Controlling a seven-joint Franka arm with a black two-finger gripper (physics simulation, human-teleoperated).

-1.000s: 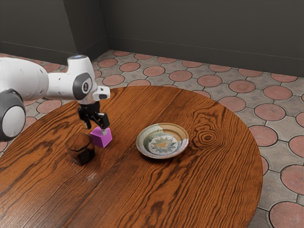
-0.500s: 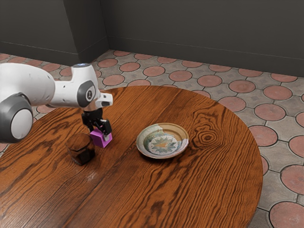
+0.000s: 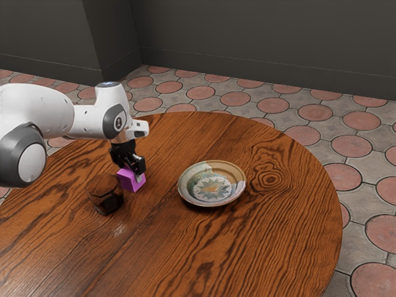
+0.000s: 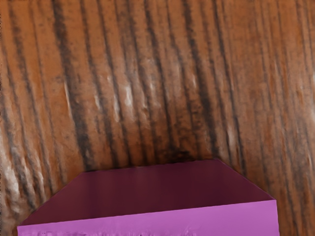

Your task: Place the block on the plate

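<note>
Our gripper is down at the purple block, though we can't tell whether it grips it. The block sits upright on the table, roughly a cube with no clear long axis, one upright edge toward the exterior camera. A dark faceted cup stands just beside it, opposite the plate.

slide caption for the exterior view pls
Robot tool at a purple block beside a dark faceted object, with a patterned plate on the same wooden table.
</note>
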